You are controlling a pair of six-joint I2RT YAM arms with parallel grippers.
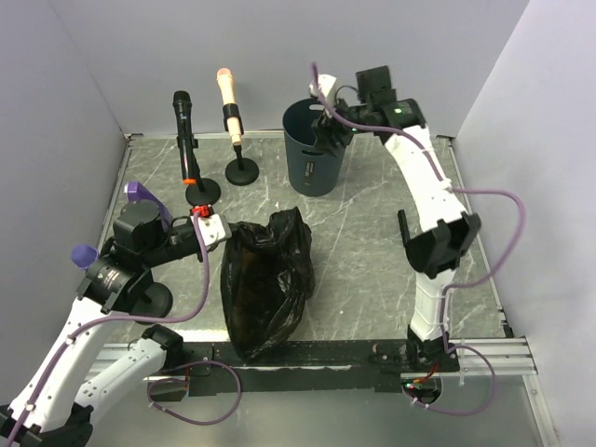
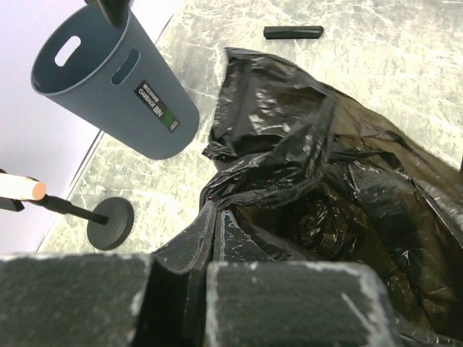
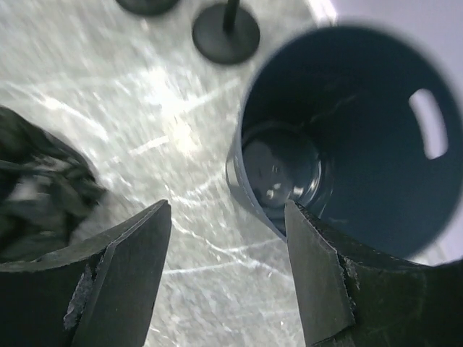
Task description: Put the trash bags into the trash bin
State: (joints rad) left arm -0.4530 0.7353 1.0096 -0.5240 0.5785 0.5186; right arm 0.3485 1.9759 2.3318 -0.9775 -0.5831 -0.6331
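The left gripper (image 2: 181, 280) has its two padded fingers drawn close together on a raised fold of the crumpled, glossy black plastic trash bag (image 2: 325, 181). The bag hangs from this gripper above the dark grey marbled table (image 1: 372, 214), at the near edge between the two arms.

The right gripper (image 3: 226, 210) hangs with its fingers spread wide and nothing between them, just above the rim of the round dark blue-grey plastic trash bin (image 3: 347, 144). The bin stands upright toward the far side of the table, well apart from the bag, and its shiny inner floor shows. To its left stand a black microphone (image 1: 182, 112) and a peach-coloured microphone (image 1: 226, 88), each on a round black base.
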